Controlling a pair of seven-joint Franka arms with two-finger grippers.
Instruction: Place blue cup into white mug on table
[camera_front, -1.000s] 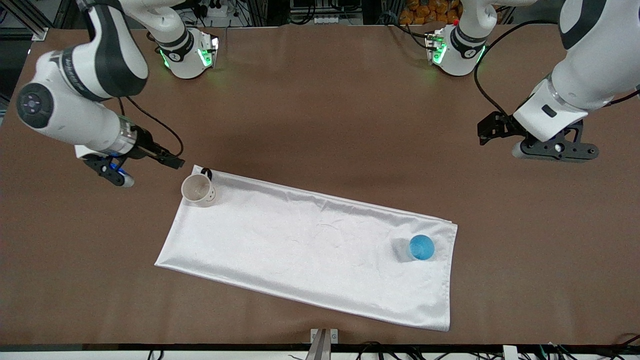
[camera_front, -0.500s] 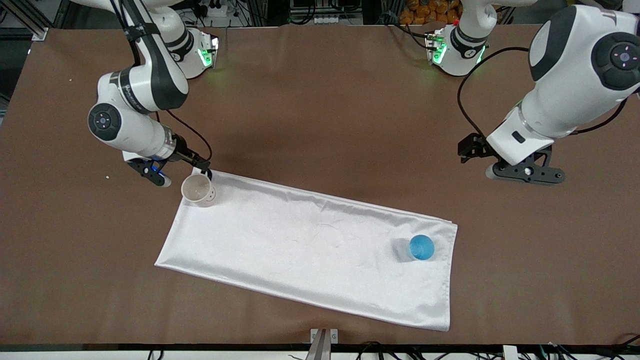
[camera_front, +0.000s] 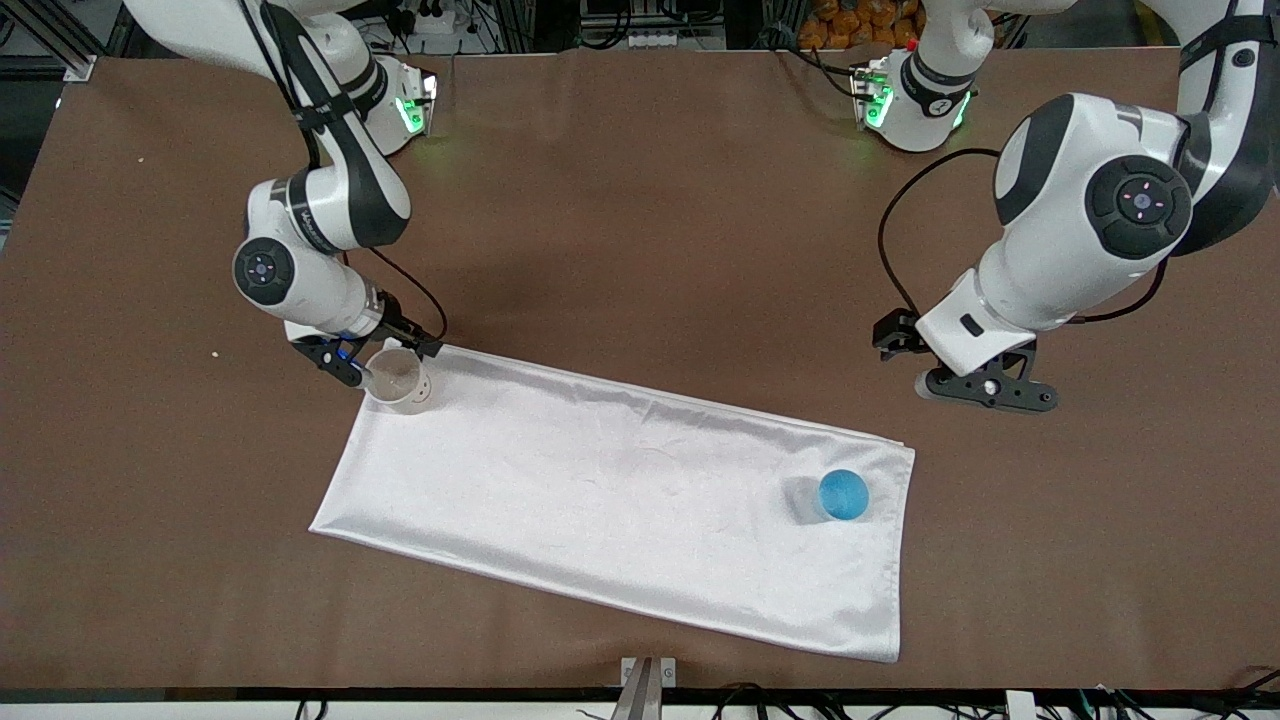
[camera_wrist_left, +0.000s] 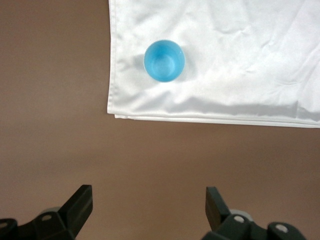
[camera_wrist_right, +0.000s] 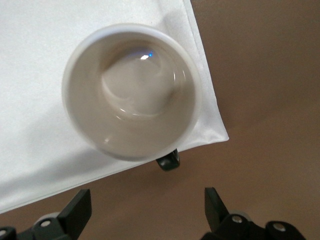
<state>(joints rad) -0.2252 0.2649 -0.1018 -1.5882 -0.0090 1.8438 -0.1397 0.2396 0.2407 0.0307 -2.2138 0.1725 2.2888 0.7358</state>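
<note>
The white mug (camera_front: 398, 380) stands upright and empty on the corner of a white cloth at the right arm's end of the table (camera_front: 640, 200). In the right wrist view the mug (camera_wrist_right: 132, 92) shows its small dark handle (camera_wrist_right: 168, 161). My right gripper (camera_front: 342, 362) is open and empty over bare table just beside the mug, and also shows in its wrist view (camera_wrist_right: 147, 212). The blue cup (camera_front: 843, 494) stands upright on the cloth near the left arm's end and shows in the left wrist view (camera_wrist_left: 164, 61). My left gripper (camera_front: 985, 392) is open and empty over bare table off the cloth's edge, seen also in its wrist view (camera_wrist_left: 148, 210).
The white satin cloth (camera_front: 620, 500) lies slantwise across the middle of the brown table, also seen in the left wrist view (camera_wrist_left: 240, 75) and the right wrist view (camera_wrist_right: 40, 60). The arms' bases (camera_front: 385, 110) (camera_front: 915, 105) stand along the table's edge farthest from the front camera.
My right gripper has swung in from the right arm's end of the table to the mug's side. My left gripper has come down toward the cloth's end near the blue cup.
</note>
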